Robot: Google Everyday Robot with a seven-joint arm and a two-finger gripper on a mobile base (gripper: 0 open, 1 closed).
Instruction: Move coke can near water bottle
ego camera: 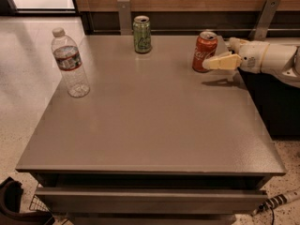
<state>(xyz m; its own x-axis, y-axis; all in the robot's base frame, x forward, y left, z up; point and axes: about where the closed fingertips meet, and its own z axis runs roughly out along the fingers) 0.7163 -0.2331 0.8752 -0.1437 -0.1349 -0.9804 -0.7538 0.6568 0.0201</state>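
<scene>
So the small red-orange soda can with the white script and silver top (205, 51) is standing upright at the back right of the flat grey tabletop (150, 130), not lifted yet. We're seeing the robot's cream-coloured two-finger gripper (218, 54) hanging level with it at the right edge. Its jaws are looking spread wide and holding nothing: the near finger (222, 62) is lying along the can's front-right side, touching or just beside it (we can't tell which), and the other is sitting further back.

Further out, a green soda can of the same size (142, 34) is standing at the back middle, and the tall clear plastic water bottle with the white cap and dark label band (70, 64) is sitting well apart, over on the left side.

What we're worrying about: that near finger is riding low and close, so any sideways nudge before closing could tip the can or push it out of the grasp. Then there's the long carry across — a shallow pinch could let the can slip, and setting down too close could knock over that tall bottle.
</scene>
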